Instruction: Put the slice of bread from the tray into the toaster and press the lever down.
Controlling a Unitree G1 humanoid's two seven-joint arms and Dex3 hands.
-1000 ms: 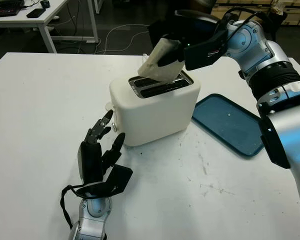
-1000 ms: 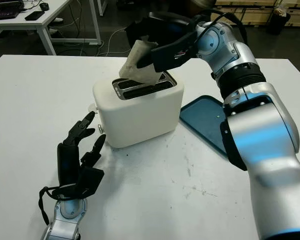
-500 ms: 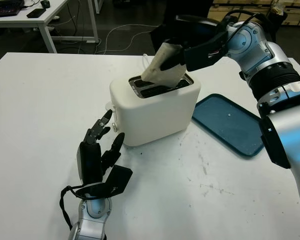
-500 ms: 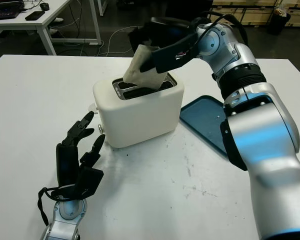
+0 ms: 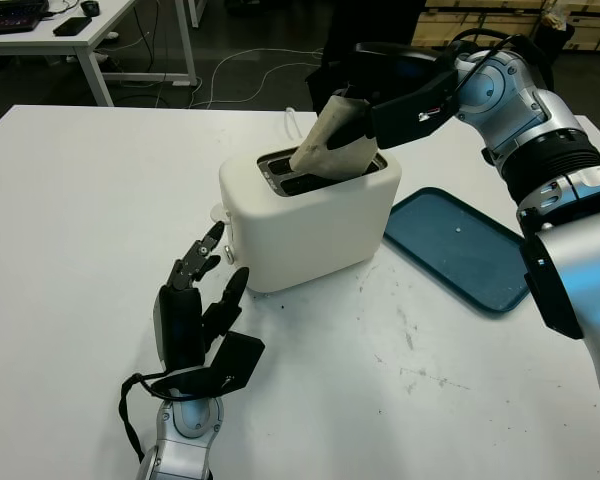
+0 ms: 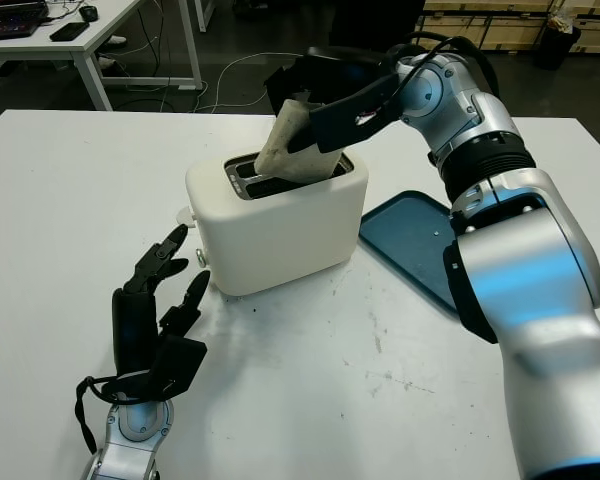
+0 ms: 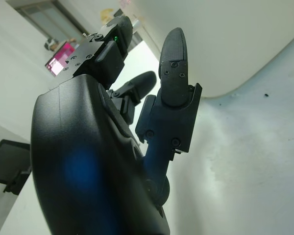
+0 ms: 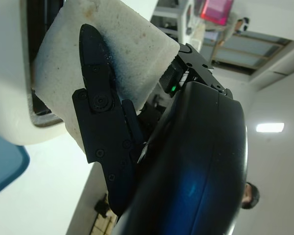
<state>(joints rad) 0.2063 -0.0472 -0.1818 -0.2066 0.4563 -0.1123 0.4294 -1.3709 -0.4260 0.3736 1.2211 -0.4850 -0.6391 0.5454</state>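
Observation:
A white two-slot toaster (image 5: 310,218) stands mid-table. My right hand (image 5: 365,112) is shut on a pale slice of bread (image 5: 330,147), tilted, with its lower edge at the near slot. In the right wrist view a black finger (image 8: 100,112) presses across the bread (image 8: 132,54) at the slot. The blue tray (image 5: 460,248) lies to the right of the toaster, with nothing on it. My left hand (image 5: 195,300) is open, upright on the table just in front of the toaster's left end, near the small lever knob (image 5: 218,212).
The white table (image 5: 80,230) has free room to the left and in front. Its far edge runs behind the toaster; beyond it are a desk (image 5: 70,35), cables on the floor and stacked boxes.
My right hand has moved right and down with the bread, bringing its lower edge from above the toaster down to the near slot. The left hand has not moved.

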